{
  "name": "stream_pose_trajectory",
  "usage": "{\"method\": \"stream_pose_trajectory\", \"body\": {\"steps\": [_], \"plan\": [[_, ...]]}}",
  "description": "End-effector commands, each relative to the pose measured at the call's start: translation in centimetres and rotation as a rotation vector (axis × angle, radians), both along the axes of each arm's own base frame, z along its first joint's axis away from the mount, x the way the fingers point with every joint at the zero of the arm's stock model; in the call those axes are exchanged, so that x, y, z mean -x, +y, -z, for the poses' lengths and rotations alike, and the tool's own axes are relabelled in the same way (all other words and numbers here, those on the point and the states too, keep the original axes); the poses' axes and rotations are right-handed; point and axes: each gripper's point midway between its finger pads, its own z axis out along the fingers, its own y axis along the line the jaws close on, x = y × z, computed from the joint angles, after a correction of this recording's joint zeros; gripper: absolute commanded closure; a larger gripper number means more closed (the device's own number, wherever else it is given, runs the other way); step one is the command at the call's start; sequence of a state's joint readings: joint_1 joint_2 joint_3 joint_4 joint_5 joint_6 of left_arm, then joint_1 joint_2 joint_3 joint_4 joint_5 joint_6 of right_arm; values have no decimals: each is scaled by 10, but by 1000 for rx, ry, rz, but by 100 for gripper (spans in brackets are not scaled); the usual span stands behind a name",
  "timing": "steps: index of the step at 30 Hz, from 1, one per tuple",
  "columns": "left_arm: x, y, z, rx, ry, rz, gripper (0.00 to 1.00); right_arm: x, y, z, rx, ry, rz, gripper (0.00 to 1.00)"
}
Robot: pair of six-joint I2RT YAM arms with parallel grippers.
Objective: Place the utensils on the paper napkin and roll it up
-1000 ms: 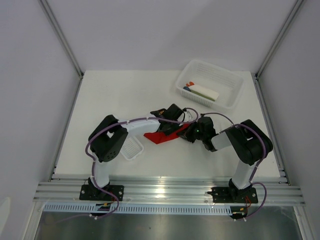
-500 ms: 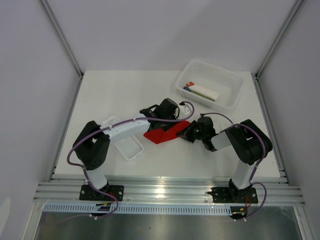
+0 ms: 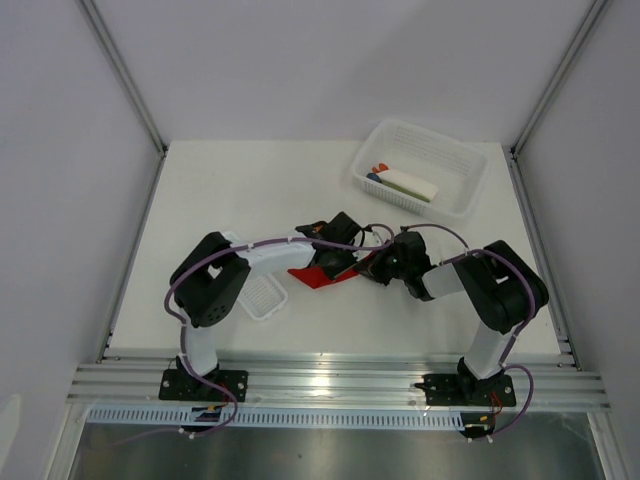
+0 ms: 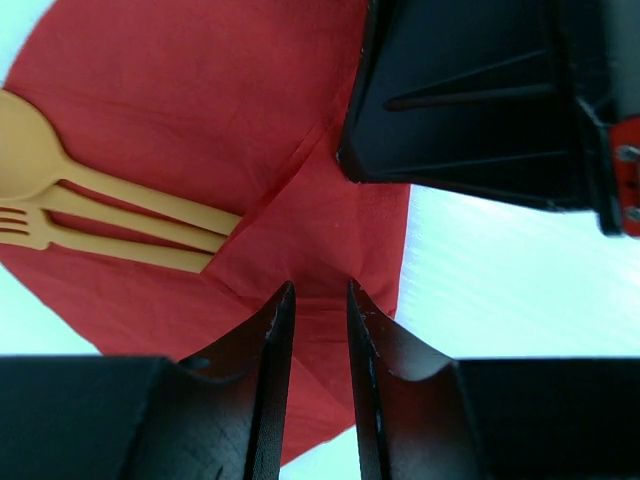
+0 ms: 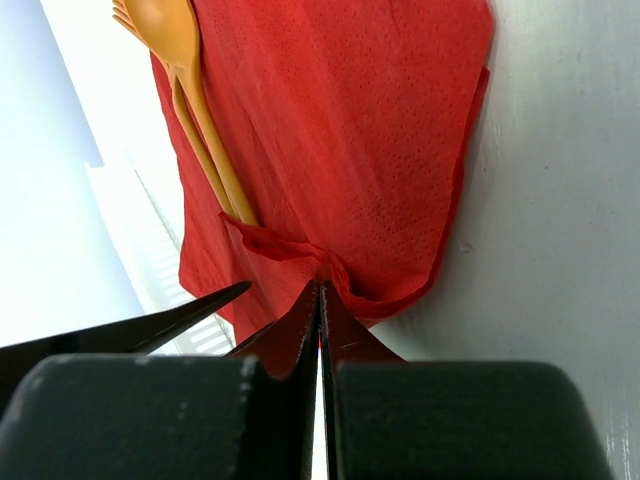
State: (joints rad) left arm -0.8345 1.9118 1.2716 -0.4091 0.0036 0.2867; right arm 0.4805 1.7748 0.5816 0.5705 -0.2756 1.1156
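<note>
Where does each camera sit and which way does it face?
Top external: above, behind the bases, looking down on the table; left arm and right arm show.
Left wrist: over the left end effector, facing down at paper napkin, orange spoon, fork.
Right wrist: along the shut right end effector pinching a napkin fold.
Shared: wrist views both show napkin, spoon, fork.

My left arm (image 3: 262, 252) and right arm (image 3: 440, 283) are white links between chunky black joints, purple cables (image 3: 173, 295) looping alongside; my fingers (image 4: 258, 400) are matte black wedges

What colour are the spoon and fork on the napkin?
Orange. The spoon and fork on the napkin show best in the left wrist view.
</note>
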Motion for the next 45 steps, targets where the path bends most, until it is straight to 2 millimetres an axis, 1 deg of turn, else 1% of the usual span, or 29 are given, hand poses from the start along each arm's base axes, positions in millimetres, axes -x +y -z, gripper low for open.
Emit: {"method": "stream_pose_trajectory", "body": {"steps": [1, 3, 7, 10, 11, 13, 14, 16, 17, 19, 20, 23, 24, 25, 27, 28, 33, 38, 40, 41, 43, 44, 45], "plan": [[-9, -6, -2, 18, 4, -34, 69, -7, 1, -10, 18, -32, 6, 100], [-13, 0, 3, -10, -7, -54, 69, -7, -1, -9, 20, -30, 8, 100], [-9, -1, 6, -7, 11, -46, 68, -6, 0, -14, 26, -48, -7, 100], [-9, -1, 5, -4, 13, -47, 67, -9, -3, -25, 39, -75, -8, 100], [-8, 0, 5, -6, 14, -46, 67, -10, -5, -34, 39, -96, -5, 100], [-9, 0, 4, -4, 11, -44, 67, -8, -13, -36, 74, -95, 7, 100], [-8, 0, 4, -5, 12, -44, 67, -11, -19, -47, 76, -119, 22, 100], [-9, -1, 3, -3, 10, -44, 67, -7, -33, -41, 126, -92, 44, 100], [-9, -1, 3, -3, 10, -44, 66, -8, -42, -40, 142, -85, 63, 100], [-9, -1, 3, -1, 8, -44, 66, -1, -55, -28, 181, -41, 87, 100], [-9, -1, 2, 1, 8, -46, 66, -2, -63, -23, 186, -21, 108, 100], [-8, 0, 3, -1, 10, -47, 66, 3, -71, -6, 190, 38, 130, 100], [-8, 0, 2, 0, 9, -47, 66, 3, -72, -3, 189, 47, 136, 100], [-8, 0, 3, -1, 10, -47, 66, 5, -72, 6, 199, 69, 131, 100], [-9, 0, 2, 1, 8, -46, 66, 5, -69, 12, 183, 94, 124, 100], [-8, 0, 2, -2, 7, -45, 66, 7, -70, 20, 182, 119, 124, 100], [-10, -1, 1, 1, 3, -44, 65, 10, -70, 37, 170, 160, 137, 100], [-11, -1, 2, -2, 0, -45, 65, 5, -78, 42, 174, 158, 183, 100], [-10, 0, 2, -8, 3, -42, 65, 0, -77, 40, 157, 130, 191, 100], [-10, 0, 2, -9, 4, -42, 65, -1, -73, 38, 138, 122, 180, 100], [-10, 0, 1, -7, 2, -42, 65, -9, -64, 32, 86, 80, 162, 97], [-10, 0, 1, -6, 2, -42, 65, -13, -56, 23, 43, 48, 138, 96], [-10, 0, 2, -7, 3, -43, 64, -14, -54, 25, 35, 49, 132, 94]]}}
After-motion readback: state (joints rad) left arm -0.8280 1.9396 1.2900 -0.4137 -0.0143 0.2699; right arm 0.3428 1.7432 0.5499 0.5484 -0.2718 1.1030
